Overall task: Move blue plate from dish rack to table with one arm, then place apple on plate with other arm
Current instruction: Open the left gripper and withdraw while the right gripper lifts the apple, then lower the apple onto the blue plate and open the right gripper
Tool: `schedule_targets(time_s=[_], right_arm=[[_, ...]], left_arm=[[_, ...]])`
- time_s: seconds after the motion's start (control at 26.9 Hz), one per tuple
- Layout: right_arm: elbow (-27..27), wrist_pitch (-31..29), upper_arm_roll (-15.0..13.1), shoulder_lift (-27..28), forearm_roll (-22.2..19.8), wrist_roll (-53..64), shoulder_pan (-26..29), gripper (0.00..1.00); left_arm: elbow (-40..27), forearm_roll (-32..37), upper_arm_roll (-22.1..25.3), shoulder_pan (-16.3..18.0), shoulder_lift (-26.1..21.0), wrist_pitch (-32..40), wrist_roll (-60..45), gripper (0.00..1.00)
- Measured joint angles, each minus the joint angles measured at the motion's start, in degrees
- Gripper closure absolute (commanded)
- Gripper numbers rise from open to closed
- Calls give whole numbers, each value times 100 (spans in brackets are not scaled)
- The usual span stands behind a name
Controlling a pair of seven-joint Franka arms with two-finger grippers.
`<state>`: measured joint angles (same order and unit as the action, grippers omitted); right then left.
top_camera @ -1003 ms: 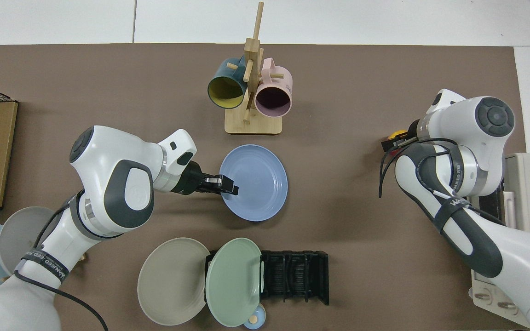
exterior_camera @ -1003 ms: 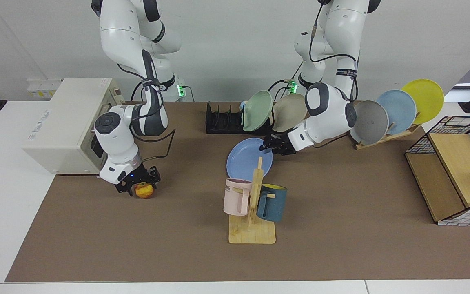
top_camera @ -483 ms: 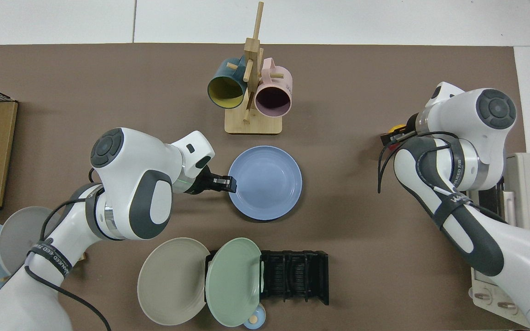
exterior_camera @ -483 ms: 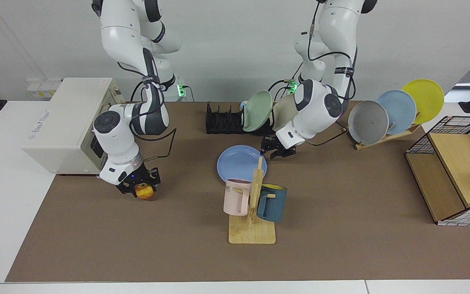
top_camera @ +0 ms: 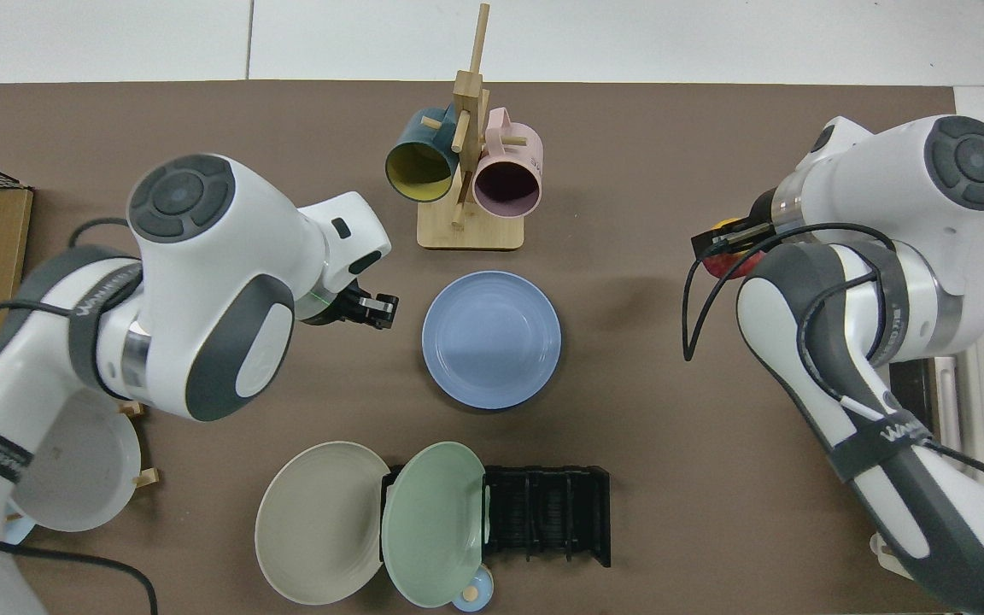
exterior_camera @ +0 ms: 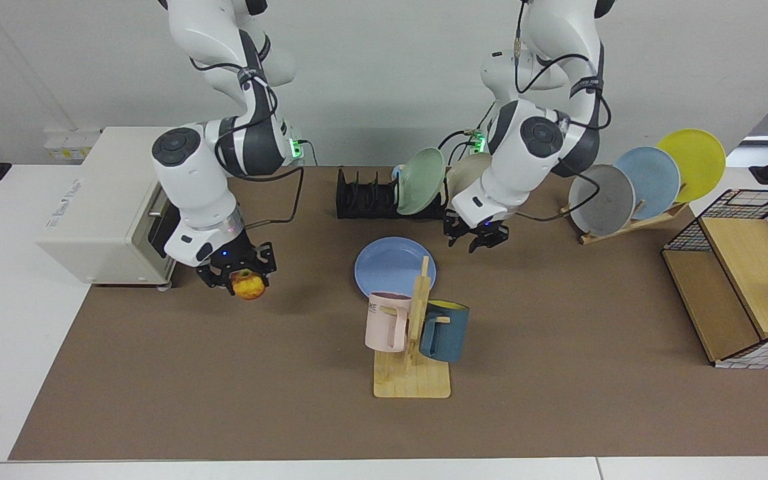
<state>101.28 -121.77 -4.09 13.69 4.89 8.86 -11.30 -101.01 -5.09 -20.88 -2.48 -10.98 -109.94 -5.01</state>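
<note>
The blue plate (exterior_camera: 389, 265) (top_camera: 490, 339) lies flat on the brown table mat (exterior_camera: 224, 387), just behind the mug stand. My left gripper (exterior_camera: 479, 240) (top_camera: 379, 311) hangs open and empty above the mat, clear of the plate's rim on the side toward the wooden plate rack. My right gripper (exterior_camera: 245, 279) (top_camera: 718, 245) is shut on the apple (exterior_camera: 249, 288) (top_camera: 724, 261) and holds it off the mat near the toaster oven. In the top view the arm hides most of the apple. The black dish rack (exterior_camera: 364, 198) (top_camera: 547, 512) stands at the back.
A green plate (exterior_camera: 422, 180) and a beige plate (exterior_camera: 471, 175) lean at the dish rack's end. The mug stand (exterior_camera: 412, 373) holds a pink mug (exterior_camera: 387, 321) and a dark blue mug (exterior_camera: 444, 330). A toaster oven (exterior_camera: 101, 200), a wooden plate rack (exterior_camera: 631, 223) and a wire-sided box (exterior_camera: 744, 280) flank the mat.
My left gripper let go of the blue plate, which settled flat, then drew back and rose. My right gripper lifted the apple off the mat and carried it slightly toward the plate.
</note>
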Motion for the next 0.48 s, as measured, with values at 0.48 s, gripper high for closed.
schedule_targets(time_s=[0.48], right_arm=[[67,164,33,-149,-5,-2112,-1381,100]], left_arm=[[1219,361,557,4,583,1763,-43,37]])
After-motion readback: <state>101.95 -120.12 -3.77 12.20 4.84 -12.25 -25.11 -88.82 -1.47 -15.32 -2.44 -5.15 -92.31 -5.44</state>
